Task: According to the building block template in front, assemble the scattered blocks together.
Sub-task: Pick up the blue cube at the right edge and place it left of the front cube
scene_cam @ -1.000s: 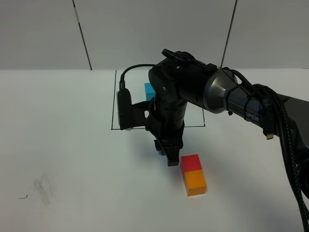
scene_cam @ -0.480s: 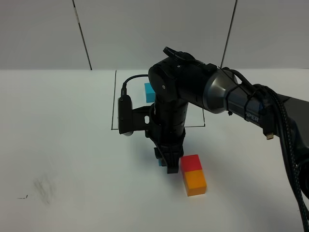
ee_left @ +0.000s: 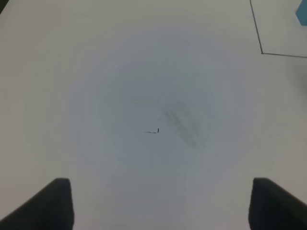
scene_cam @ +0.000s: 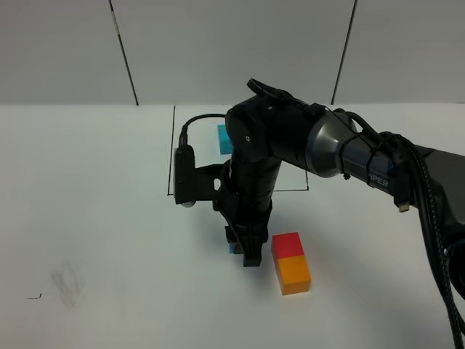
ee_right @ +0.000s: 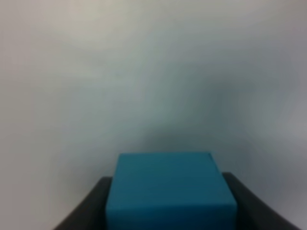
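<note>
Now, from the high camera, your right claw [scene_cam: 248,256] has slid down and slightly away from the red block [scene_cam: 287,245], carrying the light blue block [scene_cam: 234,249] low over the desk [scene_cam: 109,218]. A small gap has opened beside the red block, which touches the orange block [scene_cam: 293,274]. The template [scene_cam: 224,138] lies beyond the red block, mostly hidden by the arm.

From the left wrist, your left claw [ee_left: 160,191] gapes wide and empty.

From the right wrist, the jaws are clamped on the light blue block [ee_right: 170,189]. Placement looks unfinished; you'll likely need to close that gap.
</note>
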